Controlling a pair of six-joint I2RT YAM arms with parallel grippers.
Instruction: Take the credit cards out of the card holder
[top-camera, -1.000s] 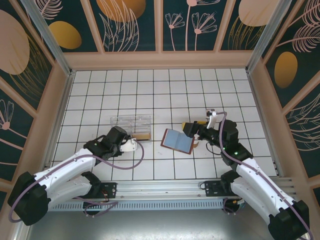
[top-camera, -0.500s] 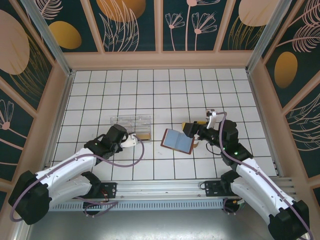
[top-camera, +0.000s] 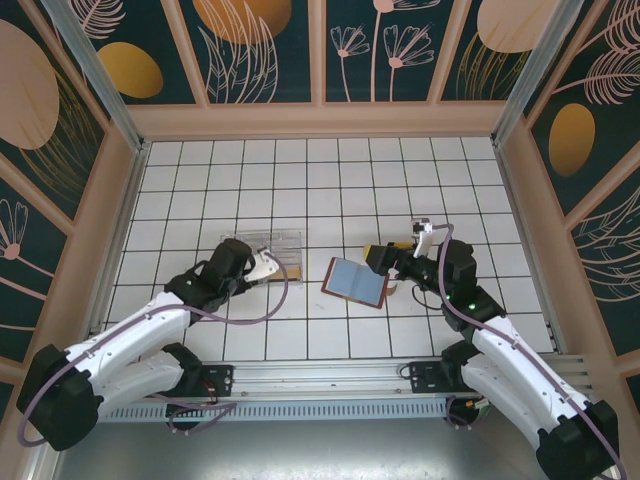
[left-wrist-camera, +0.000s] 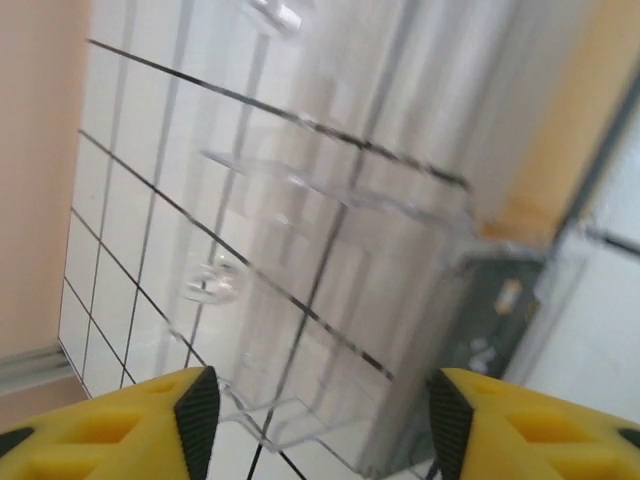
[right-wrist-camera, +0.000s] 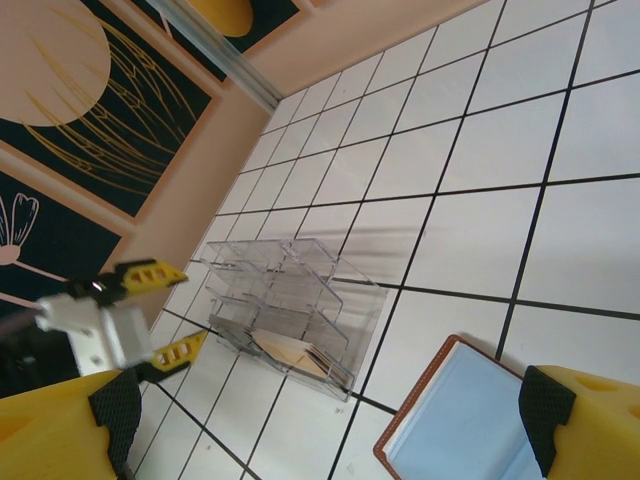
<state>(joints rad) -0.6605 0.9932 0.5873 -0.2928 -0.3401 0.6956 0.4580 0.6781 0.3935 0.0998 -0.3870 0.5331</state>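
The card holder (top-camera: 356, 282) lies open at mid-frame on the surface; I can't tell whether cards remain inside. Several tan cards and a dark one sit in the clear box (top-camera: 262, 243). The left claw (top-camera: 265, 266) hangs spread and empty over that box. The right claw (top-camera: 382, 260) is spread at the holder's right edge.

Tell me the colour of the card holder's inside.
The card holder is light blue-grey inside, brown-rimmed; right wrist view shows it best.
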